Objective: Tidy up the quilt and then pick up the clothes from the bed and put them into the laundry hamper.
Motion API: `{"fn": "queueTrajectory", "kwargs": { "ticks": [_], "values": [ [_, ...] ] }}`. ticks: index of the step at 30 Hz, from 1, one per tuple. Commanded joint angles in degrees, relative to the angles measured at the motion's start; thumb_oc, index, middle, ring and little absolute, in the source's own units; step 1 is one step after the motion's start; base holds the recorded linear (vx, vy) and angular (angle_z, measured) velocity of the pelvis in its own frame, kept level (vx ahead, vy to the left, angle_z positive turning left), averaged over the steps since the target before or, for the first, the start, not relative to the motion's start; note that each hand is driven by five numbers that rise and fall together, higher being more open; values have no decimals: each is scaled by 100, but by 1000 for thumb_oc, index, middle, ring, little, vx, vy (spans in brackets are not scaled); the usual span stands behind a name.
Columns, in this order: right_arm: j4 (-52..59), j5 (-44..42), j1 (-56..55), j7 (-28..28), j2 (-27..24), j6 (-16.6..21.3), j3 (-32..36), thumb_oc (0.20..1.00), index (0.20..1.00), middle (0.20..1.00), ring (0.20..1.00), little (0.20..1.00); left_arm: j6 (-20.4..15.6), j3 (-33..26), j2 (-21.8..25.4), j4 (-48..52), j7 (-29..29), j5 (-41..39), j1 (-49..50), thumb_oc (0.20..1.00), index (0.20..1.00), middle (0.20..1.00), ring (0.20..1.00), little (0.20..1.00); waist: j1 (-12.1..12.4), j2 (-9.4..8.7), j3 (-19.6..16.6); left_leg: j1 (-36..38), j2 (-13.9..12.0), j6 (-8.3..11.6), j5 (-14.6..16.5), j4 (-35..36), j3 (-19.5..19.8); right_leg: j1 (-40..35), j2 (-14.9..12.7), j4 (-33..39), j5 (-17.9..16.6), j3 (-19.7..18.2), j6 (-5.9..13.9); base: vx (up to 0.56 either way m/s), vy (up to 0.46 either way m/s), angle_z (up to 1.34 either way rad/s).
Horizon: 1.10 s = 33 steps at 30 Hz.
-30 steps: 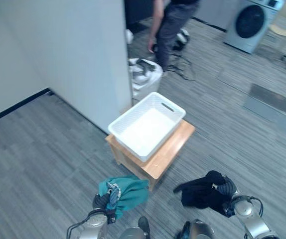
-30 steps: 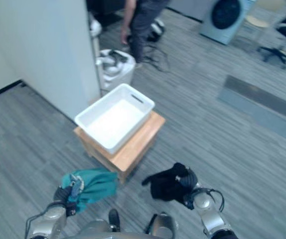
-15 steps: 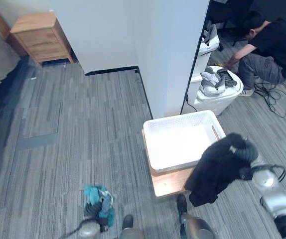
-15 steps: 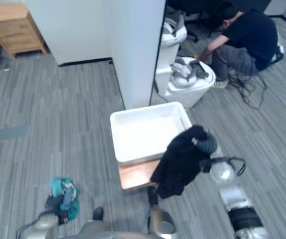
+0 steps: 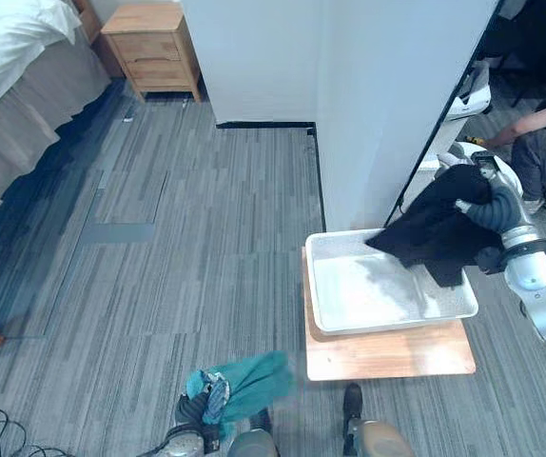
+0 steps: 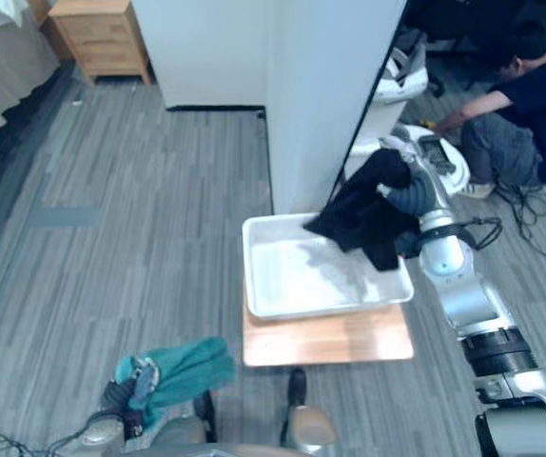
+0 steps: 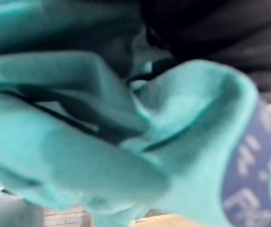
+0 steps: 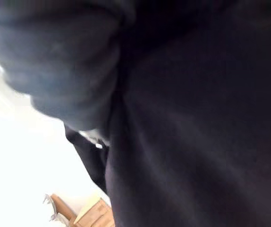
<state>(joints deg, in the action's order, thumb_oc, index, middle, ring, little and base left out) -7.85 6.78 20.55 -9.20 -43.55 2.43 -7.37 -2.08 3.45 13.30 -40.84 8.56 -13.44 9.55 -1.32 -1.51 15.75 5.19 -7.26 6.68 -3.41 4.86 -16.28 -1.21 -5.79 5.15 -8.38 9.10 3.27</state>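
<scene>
Over the hamper (image 5: 325,286) my right hand (image 5: 487,211) holds the black garment (image 5: 432,228), fingers curled into the cloth; the fabric hangs down against the far right corner of the white tub, its lower edge draped over the rim there. Half a second ago that garment hung off the near right side of the hamper, beside the stool; now it is over the tub's back corner, and the arm has come round behind it. The whole view has swung too, so the camera has moved: more of the bed (image 5: 7,48) now shows at the upper left than before.

My left hand (image 5: 193,415) sits low at the bottom edge, closed on the teal garment (image 5: 249,383), which bunches over it and trails toward the stool. It was there half a second ago as well, and the cloth now spreads wider. Its wrist view shows teal folds with a blue printed band pressed up close.

The hamper rests on a low wooden stool (image 5: 387,352), with a white partition wall (image 5: 387,95) right behind it. Grey striped carpet (image 5: 178,267) covers the floor. A wooden nightstand (image 5: 151,38) stands by the bed, against the far wall. A person (image 6: 506,119) crouches beyond the partition near a white bin (image 6: 435,162).
</scene>
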Motion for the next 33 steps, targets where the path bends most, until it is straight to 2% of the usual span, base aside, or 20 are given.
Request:
{"fn": "queueTrajectory", "kwargs": {
  "ticks": [1, 5, 6, 7, 10, 14, 15, 16, 20, 22, 23, 24, 27, 28, 33],
  "values": [
    [35, 61, 323, -44, 1, 186, 45, 200, 200, 200, 200, 200, -217, 61, 255, 204, -28, -146, -83, 200, 200, 200, 200, 200, 5, 47, -336, -8, -209, -1, 285, 14, -21, -226, -148, -19, 1037, 6, 582, 0, 0, 0],
    [-283, 349, 213, 99, 177, 97, -266, 200, 200, 200, 200, 200, -327, 107, 374, 944, -105, -256, -33, 200, 200, 200, 200, 200, 81, 114, -258, -77, -238, 30, 242, 14, 62, -194, -164, -28, 1032, 80, 574, -4, -4, 1],
    [-454, 418, 210, 91, 216, 60, -329, 482, 482, 482, 482, 482, -356, 118, 435, 1235, -110, -272, -23, 200, 200, 200, 200, 200, 92, 128, -247, -110, -243, 43, 227, 14, 87, -189, -166, -19, 1034, 118, 574, -26, -13, 13],
    [-655, 516, 205, 86, 249, 22, -397, 1000, 1000, 1000, 1000, 1000, -405, 152, 530, 1588, -128, -253, -28, 200, 200, 200, 200, 200, 102, 143, -235, -140, -241, 51, 220, 14, 109, -180, -170, -16, 1026, 140, 574, -29, -13, 27],
    [-974, 889, 224, 16, 278, -27, -524, 1000, 1000, 1000, 1000, 1000, -613, 129, 854, 2589, -193, -133, -132, 200, 200, 200, 200, 200, 100, 196, -201, -168, -254, 74, 215, 14, 143, -170, -172, -15, 1025, 177, 575, -14, -6, 18],
    [-1064, 2370, 171, -394, -43, -66, -617, 1000, 1000, 1000, 1000, 1000, -992, -60, 1351, 3683, -32, 228, -425, 200, 200, 200, 200, 200, 23, 264, -177, -74, -269, 104, 261, 14, 148, -245, -181, -15, 1076, 164, 588, -5, -2, 2],
    [-1063, 2378, 170, -397, -38, -66, -612, 1000, 1000, 1000, 1000, 1000, -986, -63, 1352, 3692, -31, 231, -423, 200, 200, 200, 200, 200, 26, 262, -178, -91, -271, 102, 237, 14, 148, -228, -179, -15, 1055, 161, 581, 19, -4, -3],
    [-1163, 3033, -119, -611, -219, -98, -547, 1000, 1000, 1000, 1000, 1000, -1209, -146, 1525, 4221, 97, 265, -697, 200, 200, 200, 200, 200, -88, 272, -233, 13, -274, 112, 298, 14, 126, -309, -177, -15, 1092, 120, 590, -3, -9, -3],
    [-1255, 3431, -578, -703, -308, -185, -355, 1000, 1000, 1000, 1000, 1000, -1278, -124, 1540, 4617, 134, 177, -1046, 200, 200, 200, 200, 200, -240, 250, -301, 79, -291, 121, 310, 14, 39, -309, -172, -15, 1064, 44, 588, 8, 1, -1],
    [-1358, 3650, -1106, -739, -179, -286, -192, 1000, 1000, 1000, 1000, 1000, -1232, 114, 1436, 4745, 273, 384, -1650, 200, 200, 200, 200, 200, -497, 236, -360, 174, -296, 120, 363, 14, -52, -324, -163, -15, 1062, -62, 592, 46, -1, -16],
    [-1329, 3662, -1301, -744, -131, -280, -134, 1000, 1000, 1000, 1000, 1000, -1200, 213, 1400, 4724, 352, 495, -1897, 200, 200, 200, 200, 200, -608, 233, -381, 220, -297, 120, 400, 14, -81, -346, -162, -15, 1083, -92, 604, 27, -8, -20],
    [-1315, 3665, -1318, -739, -131, -280, -108, 1000, 1000, 1000, 1000, 1000, -1203, 231, 1399, 4712, 359, 500, -1918, 200, 200, 200, 200, 200, -591, 233, -379, 202, -299, 118, 373, 14, -84, -326, -160, -15, 1059, -96, 596, 37, 8, -19],
    [-1372, 3522, -1679, -705, 31, -246, -129, 1000, 1000, 1000, 1000, 1000, -1046, 743, 1174, 4248, 611, 867, -2861, 200, 200, 200, 200, 200, -950, 240, -395, 272, -282, 106, 440, 14, -230, -269, -156, -22, 1051, -265, 623, 9, 19, -33],
    [-1265, 3276, -2027, -616, 187, -171, -175, 1000, 1000, 1000, 1000, 1000, -791, 1241, 950, 2958, 901, 1083, -3956, 200, 200, 200, 200, 200, -1338, 248, -334, 285, -284, 104, 442, 14, -500, -57, -139, -28, 941, -544, 661, -14, 32, -50],
    [-1401, 3218, -2246, -558, 261, -147, -528, 1000, 1000, 1000, 1000, 1000, -614, 1606, 649, 1679, 1107, 1007, -4929, 200, 200, 200, 200, 200, -1733, 263, -176, 143, -257, 109, 443, 14, -880, 471, -126, -85, 793, -944, 776, -43, 16, -88]
  ]
}}
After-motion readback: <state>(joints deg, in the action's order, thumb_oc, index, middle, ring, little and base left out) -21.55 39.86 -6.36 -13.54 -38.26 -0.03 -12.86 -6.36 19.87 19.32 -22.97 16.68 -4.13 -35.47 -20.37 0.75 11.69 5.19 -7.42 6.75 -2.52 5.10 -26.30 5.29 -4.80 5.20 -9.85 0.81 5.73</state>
